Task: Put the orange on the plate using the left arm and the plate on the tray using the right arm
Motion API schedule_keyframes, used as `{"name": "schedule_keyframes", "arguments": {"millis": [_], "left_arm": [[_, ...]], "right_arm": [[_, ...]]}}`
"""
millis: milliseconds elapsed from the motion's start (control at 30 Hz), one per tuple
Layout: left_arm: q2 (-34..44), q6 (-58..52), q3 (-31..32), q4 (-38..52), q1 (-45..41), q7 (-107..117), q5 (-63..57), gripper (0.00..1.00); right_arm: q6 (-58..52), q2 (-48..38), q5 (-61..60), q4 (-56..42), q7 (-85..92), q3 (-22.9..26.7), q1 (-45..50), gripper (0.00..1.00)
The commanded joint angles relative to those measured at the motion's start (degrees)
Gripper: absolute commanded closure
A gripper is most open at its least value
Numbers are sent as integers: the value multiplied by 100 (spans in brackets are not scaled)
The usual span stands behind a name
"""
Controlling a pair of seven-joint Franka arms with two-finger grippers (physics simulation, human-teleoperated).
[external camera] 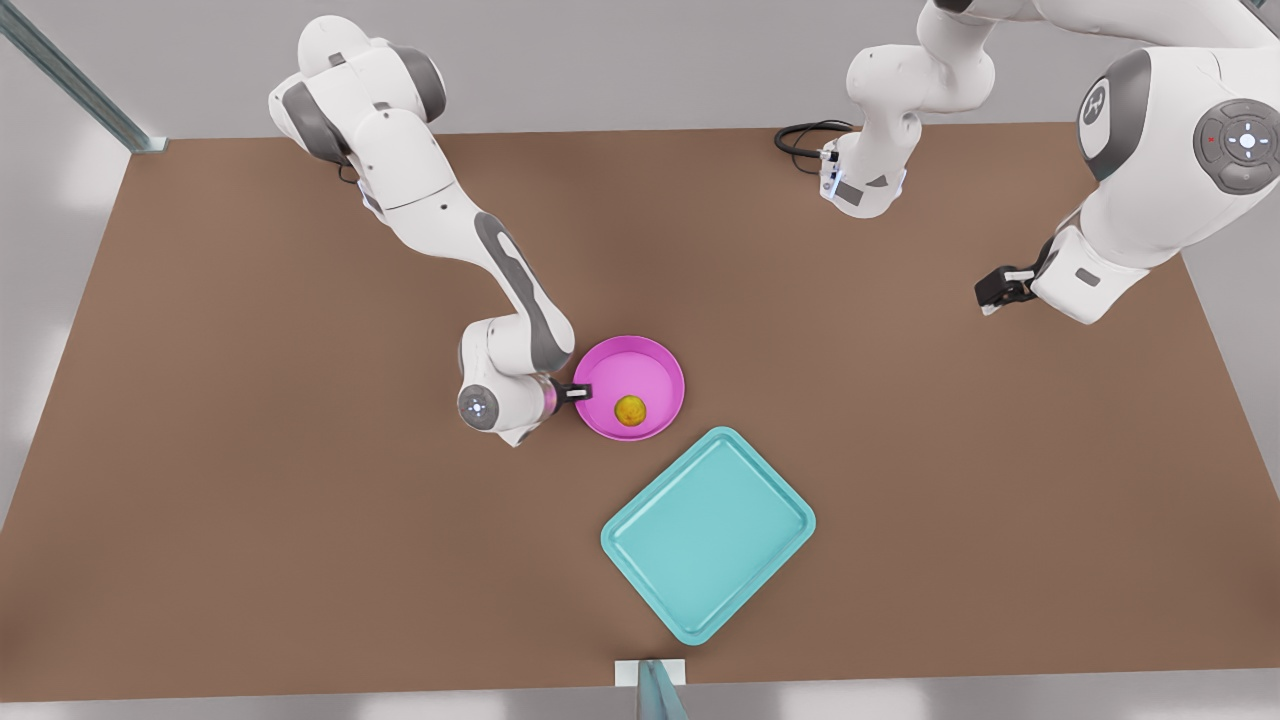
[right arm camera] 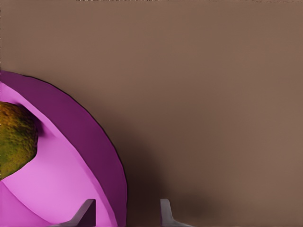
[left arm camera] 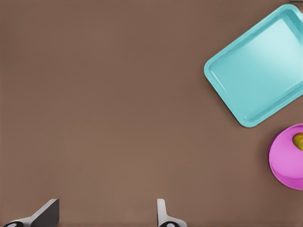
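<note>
Teal is what lies closest to the front camera: the tray (external camera: 708, 535) sits bare on the brown table (external camera: 250, 450), turned at an angle, just beside the plate (external camera: 622, 362) but apart from it.

The magenta plate comes next, flat on the table, with the orange (external camera: 630, 410) already resting inside it, off centre toward the tray side. Judge the plate as stiff, light and smooth, so it could slip in a two-finger pinch. The raised rim is your only real hold. The orange is round and loose, so you should expect it to roll if the plate tips; keep the plate level as you carry it.

At the plate's edge away from the tray you have the right gripper (external camera: 578, 392). In its wrist view the fingers stand spread, one over the plate's inside and one outside, with the rim between them and not yet pinched. Close there, well down on the rim.

Farthest off, at the front view's right, the left gripper (external camera: 1000, 290) waits high above the table, its fingers (left arm camera: 163, 215) wide apart and holding nothing.
</note>
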State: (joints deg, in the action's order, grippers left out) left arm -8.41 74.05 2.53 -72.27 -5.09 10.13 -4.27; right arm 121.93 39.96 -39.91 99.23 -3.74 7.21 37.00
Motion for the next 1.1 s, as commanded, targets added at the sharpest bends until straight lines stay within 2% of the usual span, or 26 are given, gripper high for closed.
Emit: {"name": "schedule_keyframes", "arguments": {"millis": [0,67,167,233,367,667,1067], "left_arm": [[7,-14,2,3,8,-266,-4,0],[7,-14,-7,3,8,-257,-4,0],[7,-14,-7,3,8,-257,-4,0],[7,-14,-7,3,8,-257,5,0],[-2,-14,-7,3,8,-257,-4,0],[-2,-14,-7,3,8,-257,-4,0],[-11,-14,-51,3,8,-257,5,0]], "right_arm": [[-12,21,0,-18,137,0,0,41],[-21,64,0,-62,137,0,0,43],[-21,100,0,-123,128,0,0,58],[-29,100,0,-141,128,0,-8,61],[-117,100,0,-211,145,0,-8,78],[-284,-85,9,-220,313,-9,0,79],[-513,-41,-369,-1125,330,44,-140,79]]}}
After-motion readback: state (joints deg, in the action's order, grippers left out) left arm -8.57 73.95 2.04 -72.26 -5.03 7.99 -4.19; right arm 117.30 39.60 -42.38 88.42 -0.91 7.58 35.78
